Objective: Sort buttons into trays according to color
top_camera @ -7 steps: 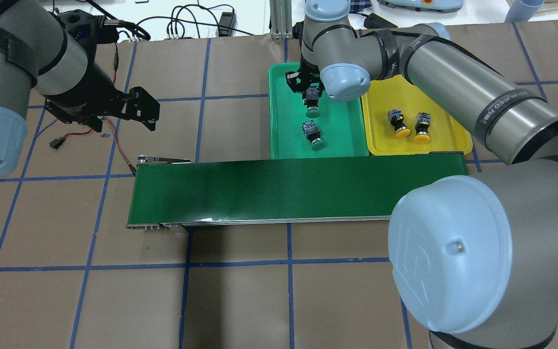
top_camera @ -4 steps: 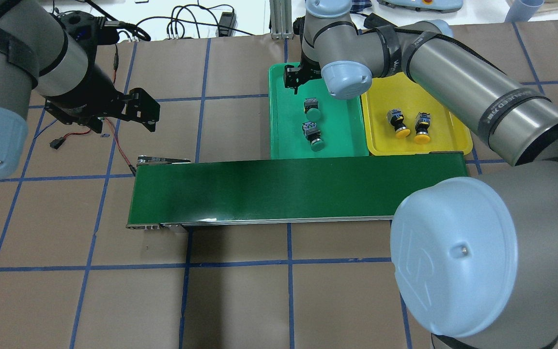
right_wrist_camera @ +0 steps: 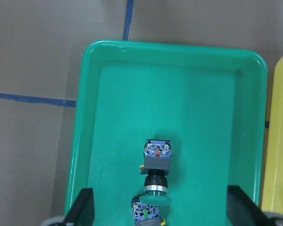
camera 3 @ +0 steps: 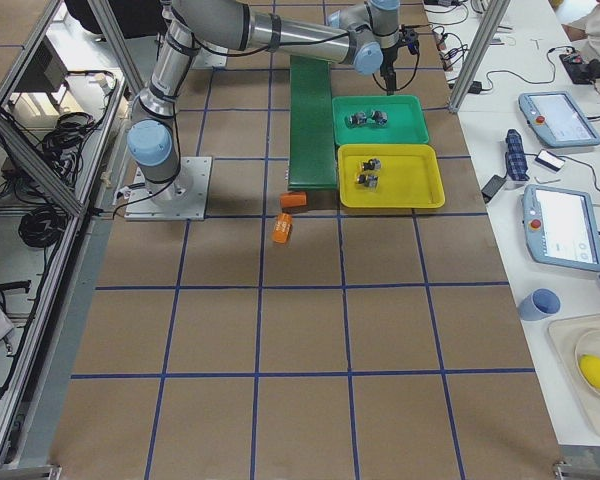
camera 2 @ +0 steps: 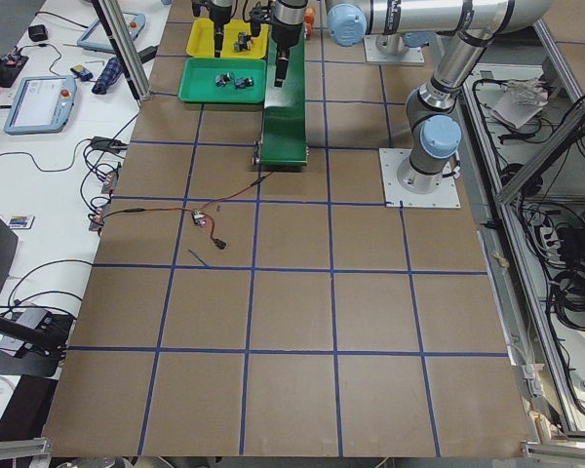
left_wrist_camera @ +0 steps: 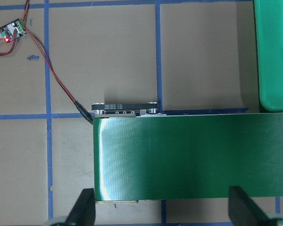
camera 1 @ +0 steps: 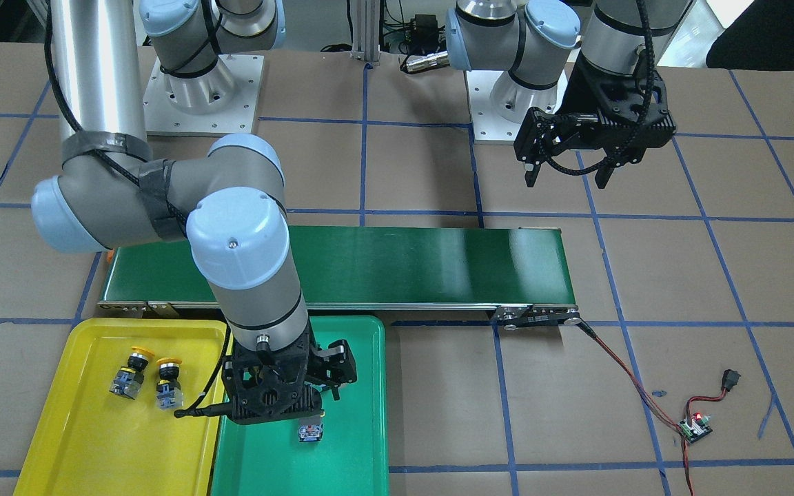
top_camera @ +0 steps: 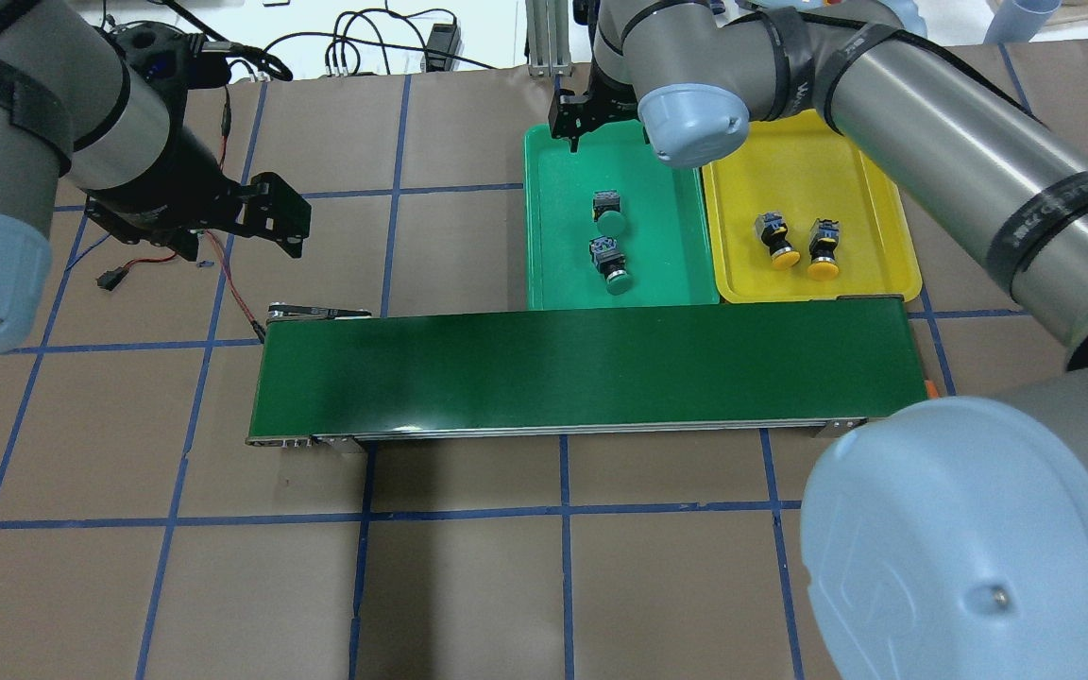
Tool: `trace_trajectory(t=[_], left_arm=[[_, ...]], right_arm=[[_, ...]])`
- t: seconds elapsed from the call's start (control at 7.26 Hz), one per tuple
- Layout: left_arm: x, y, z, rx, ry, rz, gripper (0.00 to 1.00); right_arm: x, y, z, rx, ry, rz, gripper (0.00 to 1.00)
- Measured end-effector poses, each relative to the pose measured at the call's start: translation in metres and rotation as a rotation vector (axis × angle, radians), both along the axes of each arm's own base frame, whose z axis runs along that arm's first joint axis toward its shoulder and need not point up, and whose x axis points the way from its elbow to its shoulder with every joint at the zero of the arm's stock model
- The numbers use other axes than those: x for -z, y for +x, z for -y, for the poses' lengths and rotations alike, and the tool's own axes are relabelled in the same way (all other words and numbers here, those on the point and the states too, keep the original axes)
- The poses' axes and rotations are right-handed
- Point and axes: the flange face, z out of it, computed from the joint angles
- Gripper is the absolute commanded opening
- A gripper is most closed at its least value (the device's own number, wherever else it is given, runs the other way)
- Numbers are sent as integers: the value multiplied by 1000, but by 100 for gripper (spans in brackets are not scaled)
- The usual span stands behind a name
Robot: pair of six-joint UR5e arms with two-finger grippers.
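Bare floor flanks the green buttons (top_camera: 608, 210) in the green tray (top_camera: 553, 274) (they sit end to end, mid-tray); the conveyor belt (top_camera: 582, 368) borders its robot-side edge, and the right arm (top_camera: 931, 123) overhangs the far end.

The green tray (right_wrist_camera: 179, 94) and yellow tray (top_camera: 742, 189) are smooth plastic with a soft sheen. The conveyor belt (left_wrist_camera: 188, 155) has a fine woven texture and glossy highlights. The table (top_camera: 468, 586) wears matt brown paper. The right arm (top_camera: 960, 161) is satin metal with smooth plastic caps.
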Motion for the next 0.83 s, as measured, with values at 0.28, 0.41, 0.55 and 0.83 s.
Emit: trace_trajectory(t=[0.28, 0.41, 0.55, 0.83], left_arm=[[0, 0, -1, 0, -1, 1, 100], [0, 0, -2, 0, 0, 2, 100], [1, 0, -2, 0, 1, 2, 100], [2, 0, -2, -1, 3, 3, 100]], right_arm=[[-49, -15, -27, -10, 42, -26, 100], [-74, -33, -43, 4, 81, -36, 100], [-100, -51, -60, 15, 114, -44, 100], [-159, -74, -108, 21, 156, -55, 100]])
